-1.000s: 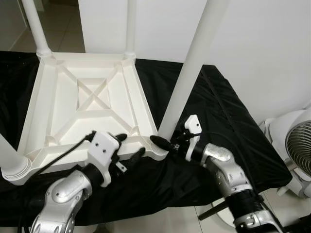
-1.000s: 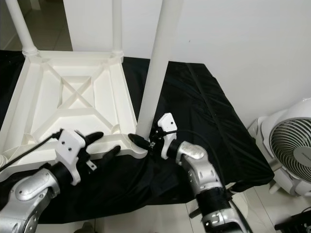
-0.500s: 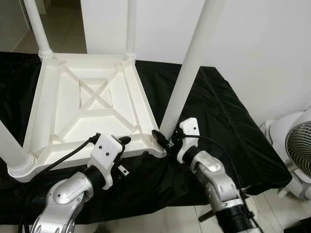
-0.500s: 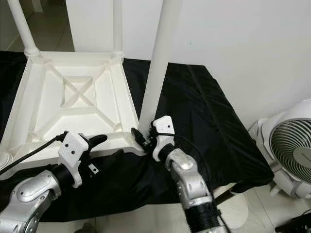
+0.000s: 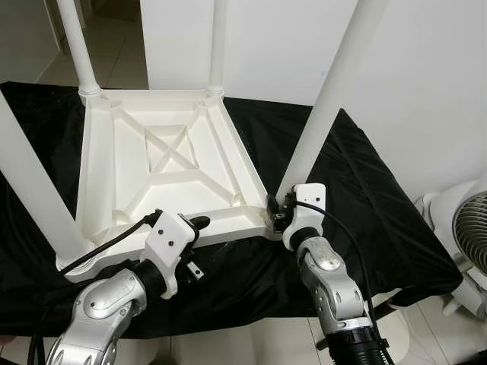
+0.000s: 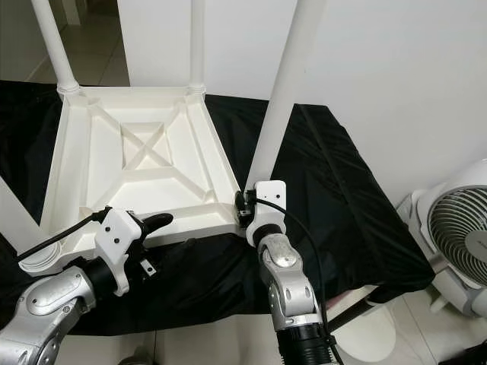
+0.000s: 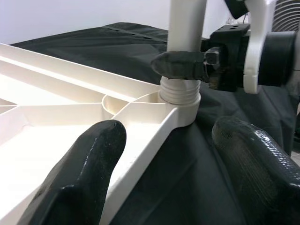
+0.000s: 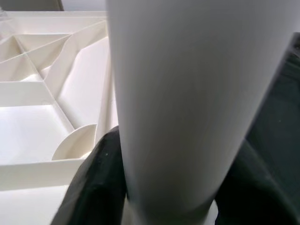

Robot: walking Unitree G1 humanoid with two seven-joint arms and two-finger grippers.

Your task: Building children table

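A white plastic children's table lies upside down on a black cloth, with its legs pointing up. My right gripper is shut on the near-right leg, just above the threaded collar where it enters the corner socket. In the right wrist view the leg sits between the black fingers. My left gripper is open and straddles the table's near rim. One of its fingers rests inside the frame; the other hangs outside over the cloth.
Three more white legs stand at the near-left, far-left and far-right corners. A white fan stands on the floor to the right. A white wall rises behind, and the cloth's edge drops off just in front of me.
My right forearm has swung in under the near-right leg, and its fingers, already around the leg's base, have turned about it. The camera shifted. The left gripper stays at the rim.
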